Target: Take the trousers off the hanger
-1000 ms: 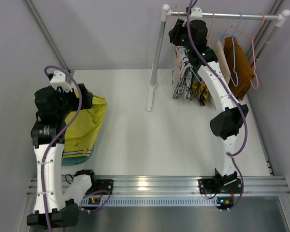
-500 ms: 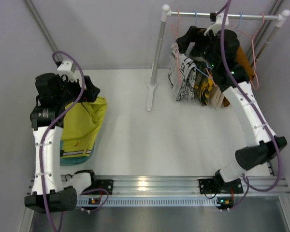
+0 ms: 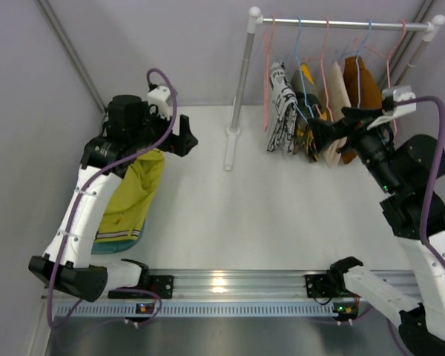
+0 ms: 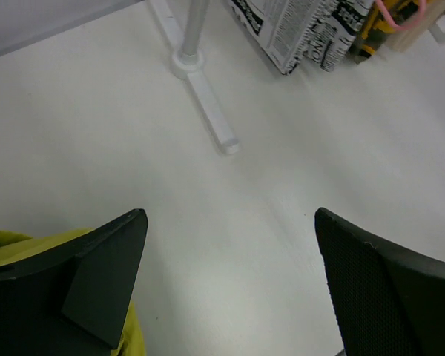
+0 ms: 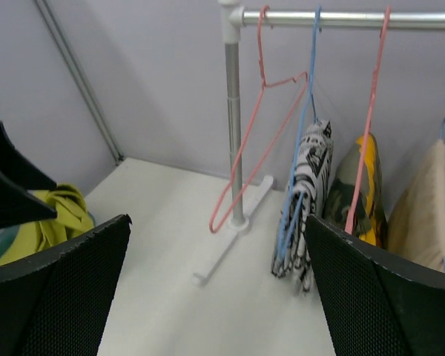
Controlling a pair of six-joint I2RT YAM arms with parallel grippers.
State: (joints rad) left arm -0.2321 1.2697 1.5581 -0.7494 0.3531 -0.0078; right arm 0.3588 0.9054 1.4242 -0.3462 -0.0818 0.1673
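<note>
Jaws apart: left gripper (image 4: 228,222), right gripper (image 5: 216,222). Trousers (image 3: 130,196) one, hangers (image 5: 260,52) five.

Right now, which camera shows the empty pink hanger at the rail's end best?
The right wrist view: the hanger hangs on the rail, whole outline visible, nothing on it. The top external view shows only a thin pink line beside the post. The left wrist view misses it.

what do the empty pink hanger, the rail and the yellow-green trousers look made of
Pink hanger: thin wire, probably metal under a smooth pink coating; it holds sharp bends.
Rail: metal tube, by its shiny silver surface and bright highlights.
Trousers: soft cloth with a matte look; they lie crumpled in loose folds. The fibre cannot be told.
</note>
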